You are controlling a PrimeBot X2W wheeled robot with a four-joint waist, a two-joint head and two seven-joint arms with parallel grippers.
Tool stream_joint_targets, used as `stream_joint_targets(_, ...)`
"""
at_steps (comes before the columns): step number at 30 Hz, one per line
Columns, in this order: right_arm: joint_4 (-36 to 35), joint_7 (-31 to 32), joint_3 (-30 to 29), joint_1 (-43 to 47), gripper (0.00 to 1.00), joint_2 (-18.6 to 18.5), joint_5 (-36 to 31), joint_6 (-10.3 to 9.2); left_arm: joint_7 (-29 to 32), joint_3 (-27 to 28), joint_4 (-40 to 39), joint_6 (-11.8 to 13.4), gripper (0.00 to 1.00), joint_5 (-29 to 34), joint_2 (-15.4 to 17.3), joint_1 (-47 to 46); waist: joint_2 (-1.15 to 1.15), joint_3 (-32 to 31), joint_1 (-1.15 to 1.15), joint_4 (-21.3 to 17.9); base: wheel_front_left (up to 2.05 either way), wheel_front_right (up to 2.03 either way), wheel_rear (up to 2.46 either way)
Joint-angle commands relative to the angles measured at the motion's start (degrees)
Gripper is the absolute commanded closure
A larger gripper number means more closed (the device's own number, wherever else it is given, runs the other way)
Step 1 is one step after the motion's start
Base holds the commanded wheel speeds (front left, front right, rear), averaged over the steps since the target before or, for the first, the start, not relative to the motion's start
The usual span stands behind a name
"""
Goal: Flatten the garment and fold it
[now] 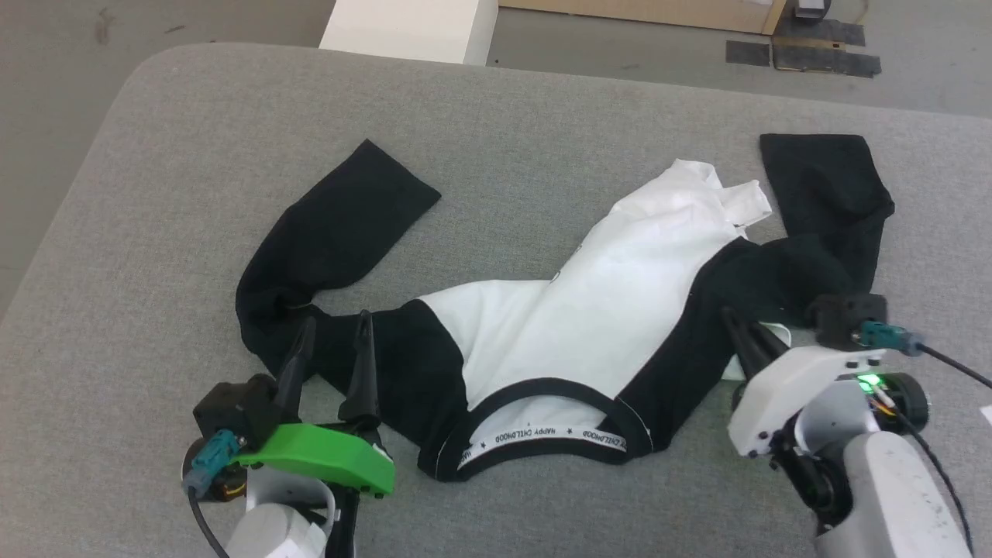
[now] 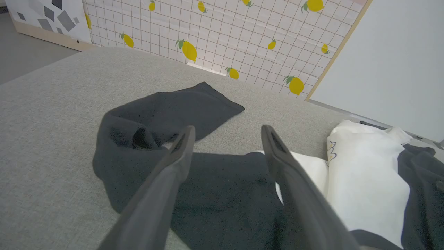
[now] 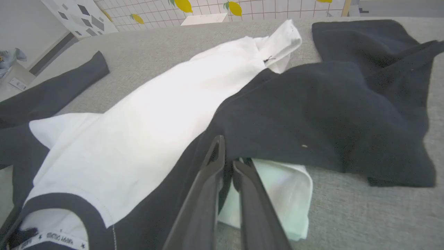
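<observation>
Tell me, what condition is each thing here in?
White soft long-sleeved shirt with black sleeves: crumpled, unfolded, body bunched, collar nearest the robot.
Left arm's long dark fingers: spread open over a black sleeve, holding nothing.
Right arm's long dark fingers: closed together, holding nothing.

Left gripper first: two long dark fingers, slim and tapering, a shallow slot near each tip. Behind them sits a bright green cover, a black block, and a teal connector trailing a black cable past the white forearm. Over to the right gripper, same dark fingers, but with a white shell, a small green light glowing, a black housing on top, a teal plug feeding a black lead, and a pale grey forearm.
</observation>
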Motion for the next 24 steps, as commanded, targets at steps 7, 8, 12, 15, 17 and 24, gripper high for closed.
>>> stream_joint_targets(7,-9.6,2.8,-9.2,9.1,1.00,-0.1,-3.3,-0.09,-1.8,1.3,3.0,1.0,0.00,-0.5,-0.3,-0.7,0.00,-1.5,0.00,-2.6,0.00,0.00,0.00)
stream_joint_targets(8,-11.5,4.3,-10.7,11.0,1.00,-0.1,-3.6,-0.09,-1.9,1.5,3.2,1.0,0.00,-0.7,-0.3,-0.6,0.00,-1.7,0.00,-3.2,0.00,0.00,0.00)
stream_joint_targets(12,-17.9,10.3,-16.1,17.1,1.00,-0.1,-4.4,-0.09,-1.9,1.7,3.5,1.2,0.00,-0.8,0.1,-0.7,0.00,-1.8,0.00,-5.2,0.00,0.00,0.00)
stream_joint_targets(15,-20.4,13.2,-19.4,19.9,1.00,-0.1,-3.7,-0.09,-1.7,1.8,3.2,1.5,0.00,-0.9,0.3,-0.7,0.00,-1.6,0.00,-6.8,0.00,0.00,0.00)
stream_joint_targets(17,-20.9,14.1,-20.2,20.8,0.99,-0.1,-3.4,-0.09,-1.3,1.8,3.2,1.4,0.00,-1.0,0.7,-0.8,0.00,-1.4,0.00,-7.7,0.00,0.00,0.00)
stream_joint_targets(24,-20.8,5.2,-22.7,19.8,0.00,-0.1,-3.3,-0.09,1.5,0.7,3.3,1.3,0.00,-0.6,2.0,-0.5,0.00,-2.3,0.00,-9.4,0.00,0.00,0.00)
